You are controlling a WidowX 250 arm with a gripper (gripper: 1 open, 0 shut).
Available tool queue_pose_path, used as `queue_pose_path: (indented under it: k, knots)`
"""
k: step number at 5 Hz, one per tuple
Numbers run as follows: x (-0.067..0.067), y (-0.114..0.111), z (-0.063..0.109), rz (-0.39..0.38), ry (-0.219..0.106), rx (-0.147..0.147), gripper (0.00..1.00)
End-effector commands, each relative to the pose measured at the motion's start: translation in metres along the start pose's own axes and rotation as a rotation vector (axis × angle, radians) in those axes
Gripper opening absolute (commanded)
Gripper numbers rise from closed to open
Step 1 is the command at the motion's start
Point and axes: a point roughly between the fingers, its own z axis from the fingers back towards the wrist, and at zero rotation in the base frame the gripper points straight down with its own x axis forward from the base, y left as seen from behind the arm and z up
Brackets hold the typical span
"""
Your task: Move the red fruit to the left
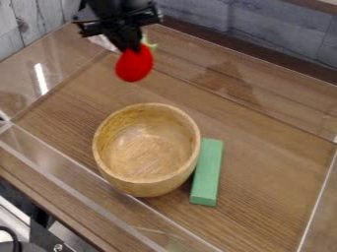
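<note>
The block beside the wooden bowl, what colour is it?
Green; the block shows clearly in the camera view.

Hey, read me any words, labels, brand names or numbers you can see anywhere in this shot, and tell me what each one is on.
None: no readable text anywhere in this view.
Red fruit: no writing.
Wooden bowl: bare wood grain only.
Green block: plain, no label.
Gripper: dark and blurred; any marking on it cannot be made out.
Clear walls and table: no signs or stickers visible.
</note>
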Motion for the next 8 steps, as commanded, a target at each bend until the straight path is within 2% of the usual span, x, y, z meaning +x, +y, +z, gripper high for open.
queue_pose_path:
  k: [1, 2, 4, 6, 8]
  knots:
    - [0.021, 0.02, -0.004, 0.004, -0.048, 0.027, 0.0]
    - [0.035, 0.034, -0.016, 0.023, -0.06, 0.053, 0.0]
    - [0.038, 0.047, -0.028, 0.024, -0.066, 0.08, 0.0]
    - [0.031, 0.048, -0.028, 0.005, -0.058, 0.092, 0.0]
    - [0.054, 0.053, -0.032, 0.02, -0.057, 0.114, 0.0]
